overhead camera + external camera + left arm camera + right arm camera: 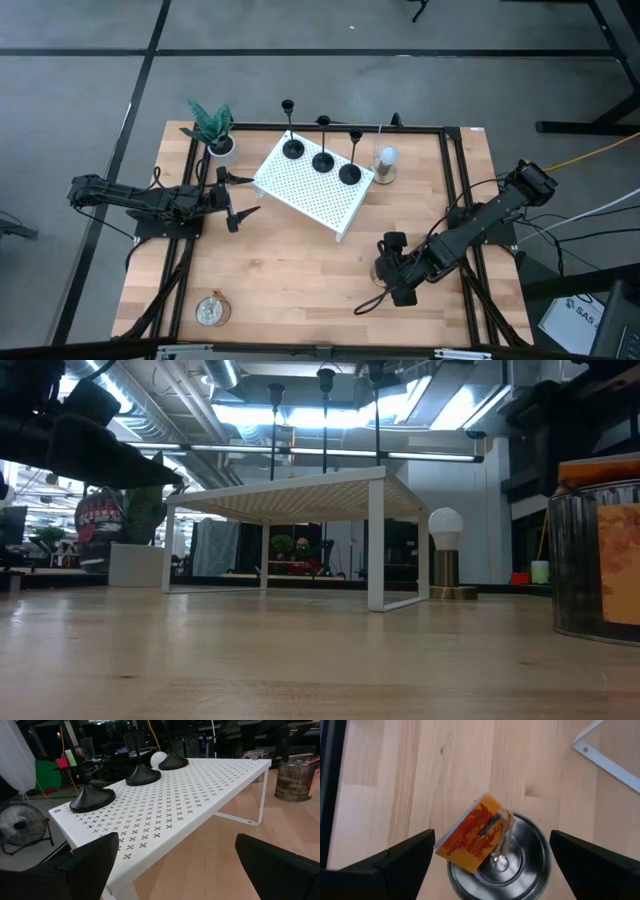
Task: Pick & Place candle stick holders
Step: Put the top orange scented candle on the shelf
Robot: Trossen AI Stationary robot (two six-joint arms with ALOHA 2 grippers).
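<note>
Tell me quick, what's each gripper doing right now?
Left gripper: open, empty, beside the white rack.
Right gripper: open, empty, over the tin.

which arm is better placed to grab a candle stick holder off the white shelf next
Left, probably. The left gripper is open beside the white shelf and faces it, with the three candle stick holders in its wrist view. The right gripper hangs open over a metal tin, well away from the shelf.

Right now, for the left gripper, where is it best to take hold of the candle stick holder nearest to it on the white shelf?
Probably the thin stem of the nearest candle stick holder, coming level from the left gripper side. Its wide flat base sits flush on the white shelf, offering no edge, while the stem stands upright and free.
</note>
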